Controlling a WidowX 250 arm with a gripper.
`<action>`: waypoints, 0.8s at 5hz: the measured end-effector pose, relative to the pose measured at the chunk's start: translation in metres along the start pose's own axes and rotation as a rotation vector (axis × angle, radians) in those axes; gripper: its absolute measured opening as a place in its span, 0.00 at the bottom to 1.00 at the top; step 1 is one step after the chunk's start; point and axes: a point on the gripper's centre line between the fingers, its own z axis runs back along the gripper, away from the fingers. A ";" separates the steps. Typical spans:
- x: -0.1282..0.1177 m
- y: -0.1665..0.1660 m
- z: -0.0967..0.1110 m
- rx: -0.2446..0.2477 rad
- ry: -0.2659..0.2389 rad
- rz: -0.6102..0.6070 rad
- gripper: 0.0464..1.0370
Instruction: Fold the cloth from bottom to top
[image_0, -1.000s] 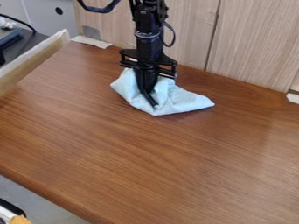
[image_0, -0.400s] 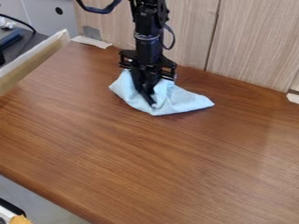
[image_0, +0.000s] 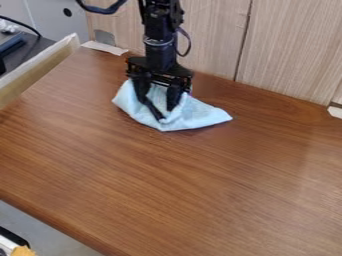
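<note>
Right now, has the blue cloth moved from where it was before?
Yes, the blue cloth has slid a bit toward the wooden board at the picture's left edge.

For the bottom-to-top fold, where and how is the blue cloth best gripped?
Probably at the front edge of the cloth, near its lowest corner, with the gripper coming down from above. The cloth lies low and rumpled on the table, so a downward pinch should suit it, and that edge, nearest the camera, is uncovered.
</note>
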 end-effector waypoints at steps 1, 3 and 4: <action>-0.005 0.001 0.005 0.002 -0.003 -0.001 0.96; -0.007 0.008 0.047 -0.001 -0.068 0.012 0.96; -0.014 0.016 0.071 -0.011 -0.100 0.045 0.96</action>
